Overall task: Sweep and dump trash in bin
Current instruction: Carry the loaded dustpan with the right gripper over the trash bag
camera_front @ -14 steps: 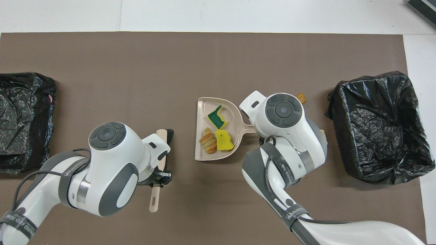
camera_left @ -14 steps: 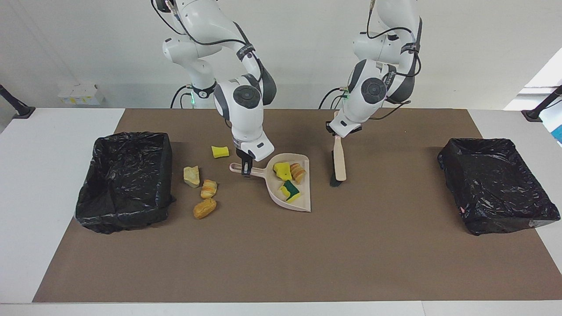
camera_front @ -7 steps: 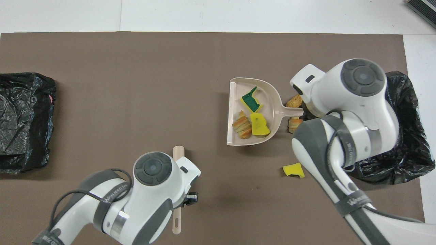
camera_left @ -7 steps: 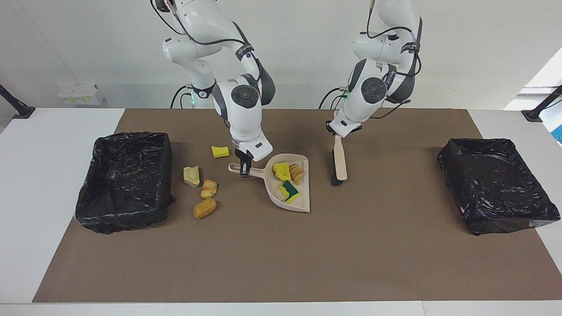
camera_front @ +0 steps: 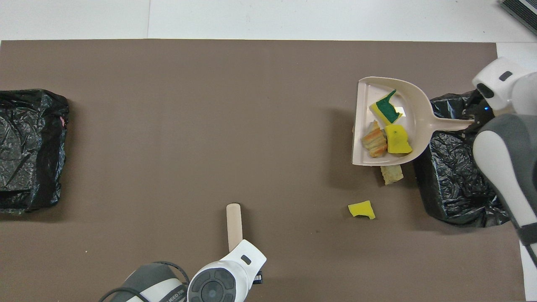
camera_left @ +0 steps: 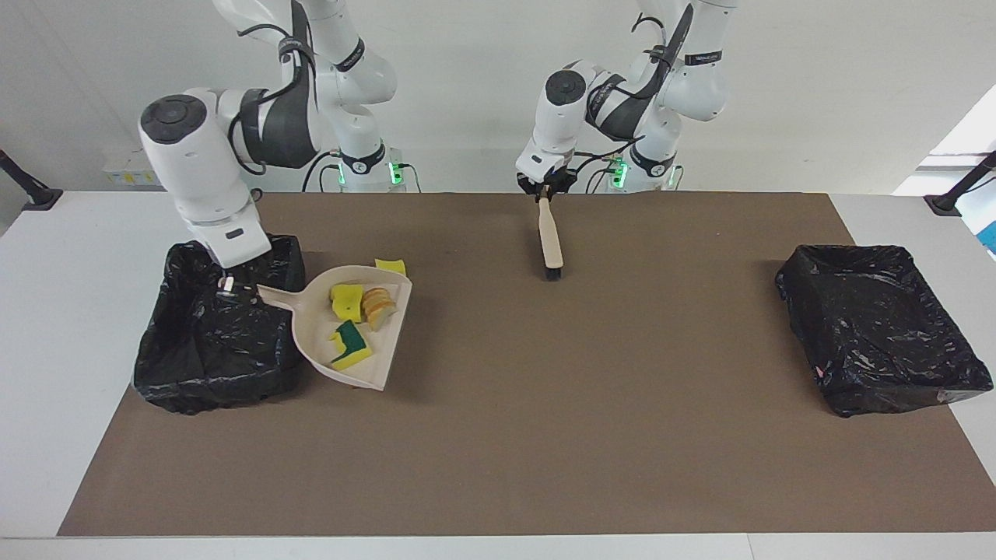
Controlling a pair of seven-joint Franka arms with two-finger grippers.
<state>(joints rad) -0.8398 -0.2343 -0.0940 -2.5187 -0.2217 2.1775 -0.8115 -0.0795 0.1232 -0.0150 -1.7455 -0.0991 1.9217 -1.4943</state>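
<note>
My right gripper (camera_left: 229, 289) is shut on the handle of the beige dustpan (camera_left: 315, 327) and holds it in the air, the handle over the black bin (camera_left: 179, 389) at the right arm's end. The pan (camera_front: 413, 98) carries a yellow sponge chunk (camera_left: 345, 302), a bread piece (camera_left: 379, 306) and a green-sided sponge (camera_left: 350, 348). A yellow chunk (camera_front: 361, 209) and a tan scrap (camera_front: 392, 174) lie on the mat nearer to the robots than the pan. Other scraps are hidden under the pan. My left gripper (camera_left: 546, 189) is shut on the brush (camera_left: 552, 241), which hangs bristles down.
A second black-lined bin (camera_left: 895, 393) stands at the left arm's end of the table; it also shows in the overhead view (camera_front: 29, 147). The brown mat (camera_left: 545, 435) covers most of the table.
My right arm has lifted the loaded dustpan and carried it toward the bin at its end of the table. My left arm has drawn the brush back toward the robots.
</note>
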